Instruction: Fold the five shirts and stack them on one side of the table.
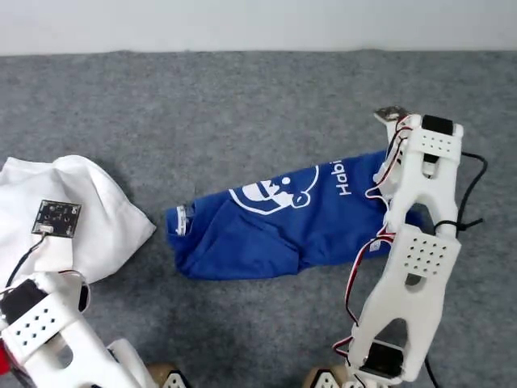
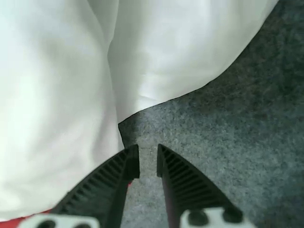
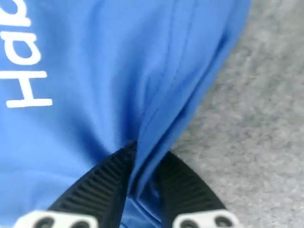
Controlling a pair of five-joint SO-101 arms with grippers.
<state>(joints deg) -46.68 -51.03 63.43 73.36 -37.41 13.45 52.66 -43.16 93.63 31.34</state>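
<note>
A blue shirt [image 1: 266,226] with white print lies crumpled across the middle of the grey table [image 1: 242,105]. My right gripper [image 3: 142,166] is at its right end, shut on a raised fold of the blue shirt [image 3: 118,85] near the hem. A white shirt [image 1: 97,210] lies bunched at the table's left edge. My left gripper [image 2: 148,161] hovers low at the border of the white shirt [image 2: 71,95], its tips over bare carpet. The fingers [image 2: 126,166] are nearly together with nothing between them.
The right arm [image 1: 420,242] stretches from the near edge over the blue shirt's right end, with cables along it. The left arm [image 1: 40,323] sits at the near left corner beside a red object [image 2: 19,217]. Bare grey carpet [image 1: 242,105] lies behind both shirts.
</note>
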